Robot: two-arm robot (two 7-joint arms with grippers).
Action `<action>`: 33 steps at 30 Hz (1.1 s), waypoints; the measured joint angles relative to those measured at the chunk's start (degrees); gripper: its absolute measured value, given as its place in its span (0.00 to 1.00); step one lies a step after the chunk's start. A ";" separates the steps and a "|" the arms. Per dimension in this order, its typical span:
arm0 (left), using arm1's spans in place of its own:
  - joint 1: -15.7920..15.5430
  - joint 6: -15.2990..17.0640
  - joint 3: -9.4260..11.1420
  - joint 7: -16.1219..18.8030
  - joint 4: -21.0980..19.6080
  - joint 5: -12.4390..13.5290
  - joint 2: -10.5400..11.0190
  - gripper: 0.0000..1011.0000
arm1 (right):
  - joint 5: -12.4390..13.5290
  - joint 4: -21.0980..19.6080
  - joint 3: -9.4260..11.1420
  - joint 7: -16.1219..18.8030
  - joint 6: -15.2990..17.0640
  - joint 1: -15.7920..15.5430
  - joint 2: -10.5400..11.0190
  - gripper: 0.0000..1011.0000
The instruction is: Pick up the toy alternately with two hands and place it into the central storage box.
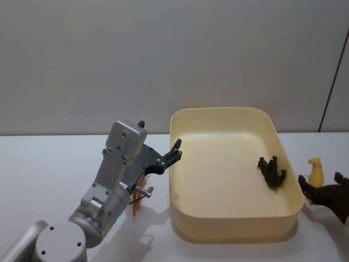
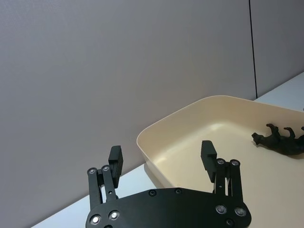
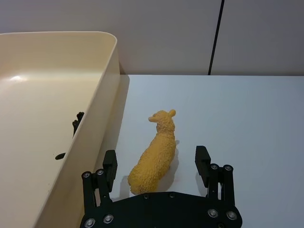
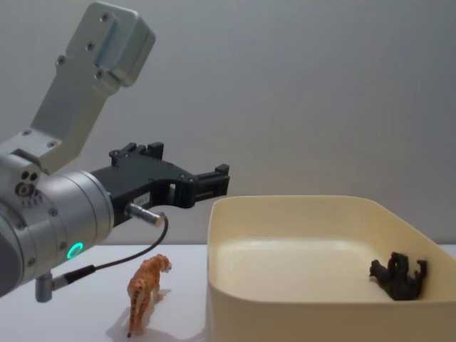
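Treat the step in hand as the right-arm pick, with the grasp not yet made. Find the right gripper (image 3: 156,157) low over the tabletop (image 1: 43,174), just beside the right wall of the central storage box (image 1: 218,111), jaws apart with one on each flank of the yellow woolly toy (image 3: 160,137), upright between them and apparently untouched. Find the left gripper (image 2: 161,154) raised at the box's left rim, jaws apart and empty, pointing toward the box. Note one dark animal toy (image 1: 271,171) lying inside the box near its right wall, and an orange tiger toy (image 4: 146,291) standing on the tabletop left of the box, beneath the left arm (image 4: 50,214). For the next move, most likely: close across the yellow toy's body, lift above rim height, carry leftward over the wall, release above bare box floor. Mind the box wall close beside the inner jaw; allow little sideways play there. Use the open tabletop on the outer side and beyond the toy for any correction. Keep the left arm clear of the tiger close below it.
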 joint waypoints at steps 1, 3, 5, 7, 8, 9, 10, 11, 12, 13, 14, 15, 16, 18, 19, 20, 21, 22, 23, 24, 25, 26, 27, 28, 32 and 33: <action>0.00 0.00 0.00 0.00 0.00 0.00 0.00 0.99 | -0.15 0.34 -0.09 -0.12 -0.06 0.15 -0.15 0.99; 0.00 0.00 0.00 0.00 0.00 0.00 0.00 0.99 | -0.65 1.14 -0.36 -0.48 -0.26 0.62 -0.58 0.98; 0.00 0.00 0.00 0.00 0.00 0.00 0.00 0.99 | -0.93 1.55 -0.49 -0.69 -0.37 0.86 -0.81 0.94; 0.00 0.00 0.00 0.00 0.00 0.00 0.00 0.99 | -1.29 2.08 -0.66 -0.95 -0.51 1.20 -1.09 0.91; 0.00 0.00 0.00 0.00 0.00 0.00 0.00 0.99 | -1.38 2.23 -0.72 -1.01 -0.54 1.31 -1.18 0.89; 0.00 0.00 0.00 0.00 0.00 0.00 0.00 0.99 | -1.55 2.50 -0.83 -1.14 -0.60 1.48 -1.33 0.84; 0.00 0.00 0.00 0.00 0.00 0.00 0.00 0.99 | -1.64 2.65 -0.87 -1.20 -0.64 1.55 -1.40 0.82; 0.00 0.00 0.00 0.00 0.00 0.00 0.00 0.99 | -1.73 2.76 -0.91 -1.26 -0.68 1.62 -1.46 0.80; 0.00 0.00 0.00 0.00 0.00 0.00 0.00 0.99 | -1.80 2.88 -0.95 -1.32 -0.71 1.70 -1.53 0.75; 0.00 0.00 0.00 0.00 0.00 0.00 0.00 0.99 | -1.92 3.12 -1.04 -1.41 -0.77 1.84 -1.66 0.73; 0.00 0.00 0.00 0.00 0.00 0.00 0.00 0.99 | -2.00 3.22 -1.06 -1.46 -0.80 1.89 -1.71 0.67; 0.00 0.00 0.00 0.00 0.00 0.00 0.00 0.99 | -2.11 3.40 -1.12 -1.56 -0.85 2.00 -1.82 0.65; 0.00 0.00 0.00 0.00 0.00 0.00 0.00 0.99 | -2.11 3.40 -1.12 -1.56 -0.85 2.00 -1.82 0.65; 0.00 0.00 0.00 0.00 0.00 0.00 0.00 0.99 | -2.24 3.63 -1.21 -1.67 -0.92 2.15 -1.95 0.58; 0.00 0.00 0.00 0.00 0.00 0.00 0.00 0.99 | -2.30 3.76 -1.25 -1.73 -0.94 2.22 -2.01 0.54; 0.00 0.00 0.00 0.00 0.00 0.00 0.00 0.99 | -2.33 3.81 -1.27 -1.75 -0.95 2.25 -2.05 0.50; 0.00 0.00 0.00 0.00 0.00 0.00 0.00 0.99 | -2.40 3.92 -1.30 -1.78 -0.98 2.31 -2.11 0.50; 0.00 0.00 0.00 0.00 0.00 0.00 0.00 0.99 | -2.43 3.95 -1.31 -1.78 -1.00 2.33 -2.13 0.45; 0.00 0.00 0.00 0.00 0.00 0.00 0.00 0.99 | -2.45 3.96 -1.31 -1.78 -1.01 2.34 -2.13 0.44; 0.00 0.00 0.00 0.00 0.00 0.00 0.00 0.99 | -2.45 3.96 -1.30 -1.78 -1.02 2.34 -2.14 0.42; 0.00 0.00 0.00 0.00 0.00 0.00 0.00 0.99 | -2.45 3.96 -1.30 -1.78 -1.07 2.34 -2.14 0.37; 0.00 0.00 0.00 0.00 0.00 0.00 0.00 0.99 | -2.45 3.96 -1.29 -1.79 -1.13 2.33 -2.14 0.37; 0.00 0.00 0.00 0.00 0.00 0.00 0.00 0.99 | -2.45 3.93 -1.28 -1.83 -1.22 2.29 -2.14 0.36; 0.00 0.00 0.00 0.00 0.00 0.00 0.00 0.99 | -2.45 3.82 -1.24 -1.97 -1.42 2.18 -2.12 0.34; 0.00 0.00 0.00 0.00 0.00 0.00 0.00 0.99 | -2.41 3.27 -1.03 -2.81 -2.36 1.75 -2.05 0.34; 0.00 0.00 0.00 0.00 0.00 0.00 0.00 0.99 | -2.38 3.11 -0.97 -3.00 -2.58 1.65 -2.02 0.34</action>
